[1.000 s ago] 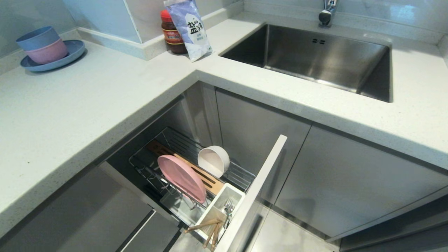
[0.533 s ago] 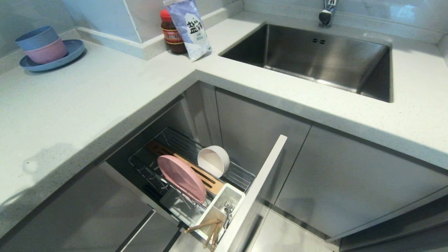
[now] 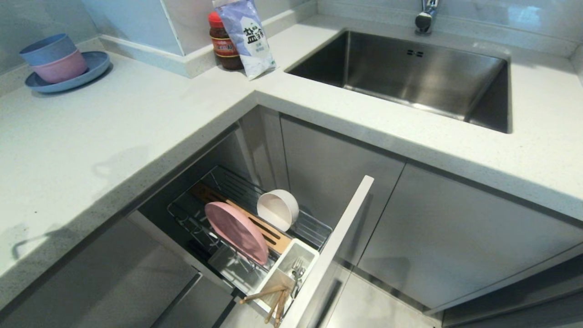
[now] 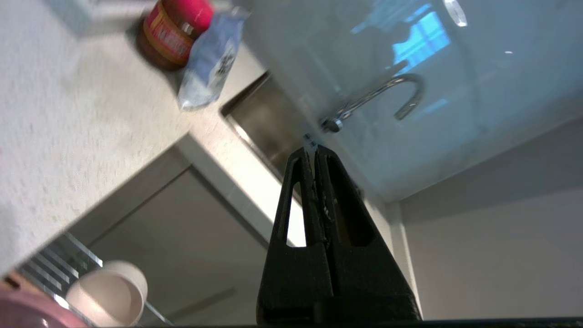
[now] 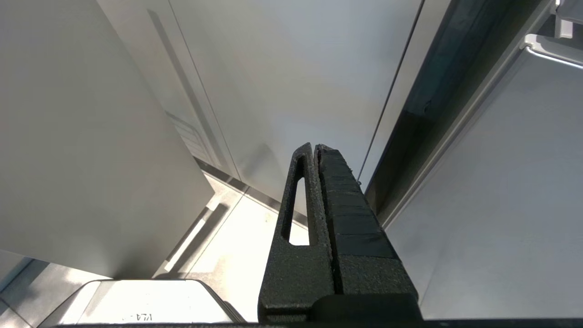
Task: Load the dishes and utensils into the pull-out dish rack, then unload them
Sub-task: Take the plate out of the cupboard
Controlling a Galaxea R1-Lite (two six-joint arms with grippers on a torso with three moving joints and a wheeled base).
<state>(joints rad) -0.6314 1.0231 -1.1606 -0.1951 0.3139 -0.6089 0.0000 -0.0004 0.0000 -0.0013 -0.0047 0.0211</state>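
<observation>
Rack (image 3: 314, 228), lower centre of the head view, stands pulled out and fully loaded: plate (image 3: 237, 232) on edge among the prongs, bowl (image 3: 278, 209) tipped just behind it, fork (image 3: 298, 269) and chopsticks (image 3: 273, 298) in the white cup (image 3: 287, 266) by the front panel. Loading appears complete; unloading onto the counter (image 3: 136, 118) remains. Left pincer (image 4: 315, 152) is pressed shut and empty, above the bowl's level; right pincer (image 5: 315, 150), likewise shut and empty, hangs beside cabinet fronts.

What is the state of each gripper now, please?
Left gripper: closed, holding nothing.
Right gripper: closed, holding nothing.
</observation>
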